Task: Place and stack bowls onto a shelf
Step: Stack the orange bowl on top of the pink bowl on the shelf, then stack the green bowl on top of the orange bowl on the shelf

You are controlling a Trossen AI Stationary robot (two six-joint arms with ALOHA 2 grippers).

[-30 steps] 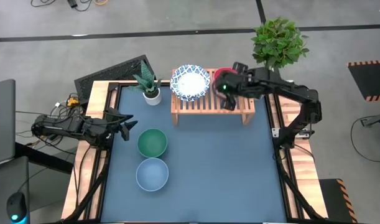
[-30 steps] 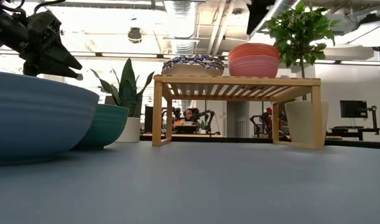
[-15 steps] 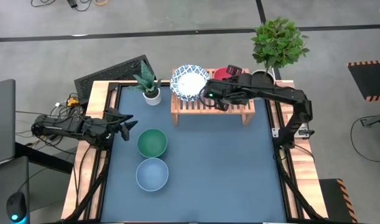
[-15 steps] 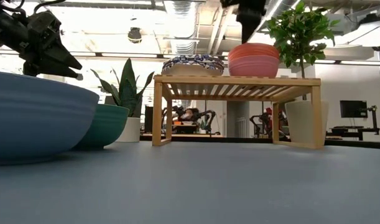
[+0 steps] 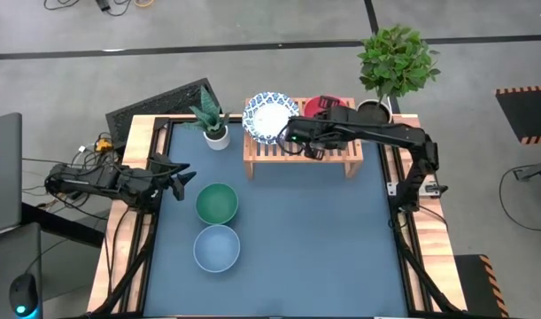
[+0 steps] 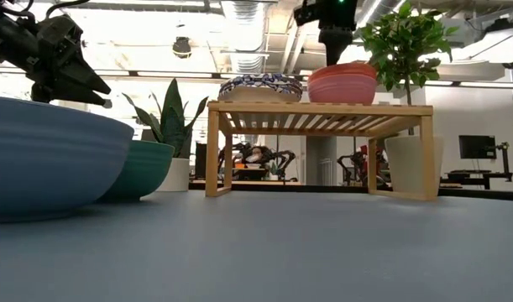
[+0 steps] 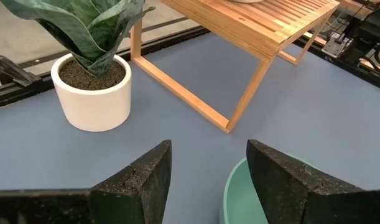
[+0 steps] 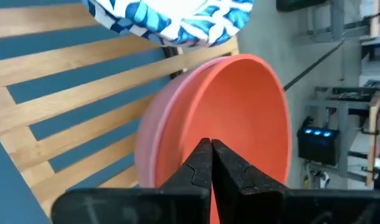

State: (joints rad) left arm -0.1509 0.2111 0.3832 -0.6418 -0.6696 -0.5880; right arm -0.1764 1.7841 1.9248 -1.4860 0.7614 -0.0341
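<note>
A straight-down view shows a blue table [image 5: 297, 248] with a wooden edge, my two dark arms reaching in from the left and right sides. Near the top centre of the frame stands the light-wood shelf [image 5: 274, 149], its slatted top wide enough for two stacks. On its left half sits a stack of white bowls with blue-patterned rims [image 5: 270, 117]. On its right half the red bowl [image 5: 320, 105] rests nested in the pink bowl [image 6: 350, 89], slightly tilted when seen from table height.

My right gripper [image 5: 294, 137] hangs above the middle of the shelf, just beside the red bowl's edge. Its wrist camera shows the two fingers [image 8: 199, 163] pressed together with nothing between them, the red bowl's rim close in front.

In the left half of the overhead frame, the green bowl [image 5: 217, 203] sits on the table, and the light blue bowl [image 5: 217, 247] lies just below it, nearly touching.

My left gripper [image 5: 180, 176] waits at the left edge of the table, beside the green bowl, fingers [image 7: 140, 177] spread apart and holding nothing.

A small plant in a white pot [image 5: 216, 135] stands left of the shelf, and a leafy plant [image 5: 396, 58] stands at its upper right.
</note>
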